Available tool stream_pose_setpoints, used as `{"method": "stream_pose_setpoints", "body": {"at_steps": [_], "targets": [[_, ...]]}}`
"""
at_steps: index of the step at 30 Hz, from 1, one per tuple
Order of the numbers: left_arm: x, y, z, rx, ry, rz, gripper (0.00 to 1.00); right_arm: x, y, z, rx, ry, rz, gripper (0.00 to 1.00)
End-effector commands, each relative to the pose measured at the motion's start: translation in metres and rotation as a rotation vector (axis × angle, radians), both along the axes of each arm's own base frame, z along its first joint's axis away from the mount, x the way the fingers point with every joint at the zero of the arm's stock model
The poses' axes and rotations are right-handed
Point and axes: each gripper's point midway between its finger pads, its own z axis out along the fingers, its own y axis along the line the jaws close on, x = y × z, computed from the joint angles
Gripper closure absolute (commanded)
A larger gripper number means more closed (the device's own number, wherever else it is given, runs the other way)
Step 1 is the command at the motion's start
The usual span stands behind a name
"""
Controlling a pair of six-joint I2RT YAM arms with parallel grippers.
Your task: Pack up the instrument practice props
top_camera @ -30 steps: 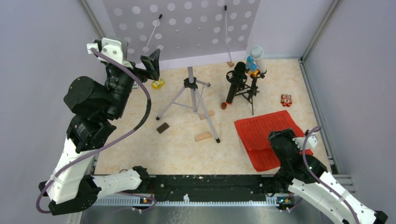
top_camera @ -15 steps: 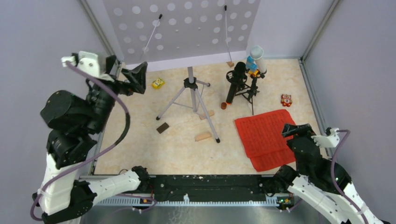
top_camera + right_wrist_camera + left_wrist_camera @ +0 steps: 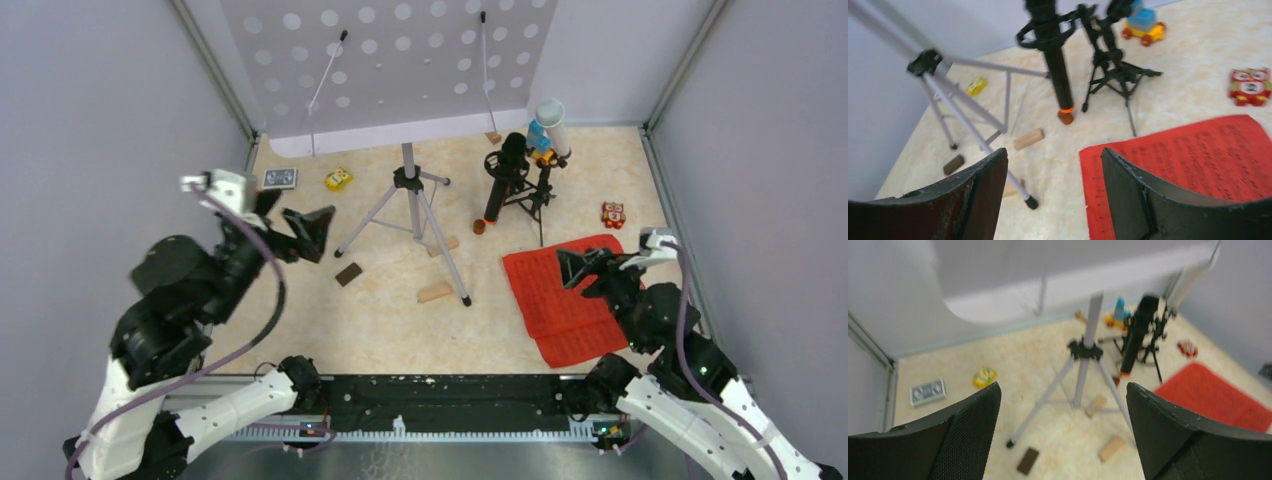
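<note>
Grey perforated plate (image 3: 400, 60): sat atop the silver tripod (image 3: 410, 212), filling the far middle of the top view.
Silver tripod: stood with its legs spread at the middle of the table (image 3: 390, 335); one leg ended just beside a pale wooden block (image 3: 436, 292).
Red sheet-music pages (image 3: 560, 300): lay flat on the right part of the table, near the right arm's base.
Black microphone (image 3: 503, 178): hung tilted in the shock mount on the small black tripod (image 3: 537, 203), right of the silver tripod; its orange end (image 3: 479, 227) pointed down to the tabletop.
White tube (image 3: 553, 122): leaned behind the small black tripod, beside the blue-and-orange toy car (image 3: 540, 142).
Left gripper (image 3: 310, 232): hung in the air left of the silver tripod, over the left part of the table; its fingers (image 3: 965, 432) were spread wide with nothing between them.
Right gripper (image 3: 577, 268): was raised above the far left edge of the red pages, facing the microphone; its fingers (image 3: 1148, 200) were apart and held nothing.
Other items: a dark block (image 3: 348, 273), a yellow toy (image 3: 338, 179) and a red owl toy (image 3: 613, 214) lay scattered on the table.
</note>
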Motion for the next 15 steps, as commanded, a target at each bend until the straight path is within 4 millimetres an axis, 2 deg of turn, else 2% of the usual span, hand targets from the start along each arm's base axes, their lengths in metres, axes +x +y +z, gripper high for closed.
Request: {"method": "stream_pose_setpoints", "body": {"at_steps": [1, 5, 8, 12, 15], "targets": [[-0.005, -0.027, -0.054, -0.03, 0.105, -0.116, 0.01, -0.006, 0.059, 0.015, -0.107, -0.123, 0.327, 0.31], [-0.001, -0.033, -0.084, -0.086, 0.115, -0.116, 0.01, -0.015, 0.096, 0.014, -0.11, -0.202, 0.522, 0.31], [0.009, -0.041, -0.1, -0.112, 0.121, -0.101, 0.01, -0.017, 0.114, 0.009, -0.102, -0.227, 0.604, 0.31], [0.02, -0.051, -0.111, -0.137, 0.05, -0.107, 0.01, -0.019, 0.128, 0.004, -0.095, -0.245, 0.666, 0.31], [0.026, -0.061, -0.116, -0.158, -0.035, -0.132, 0.01, -0.02, 0.134, 0.008, -0.071, -0.295, 0.687, 0.31]]}}
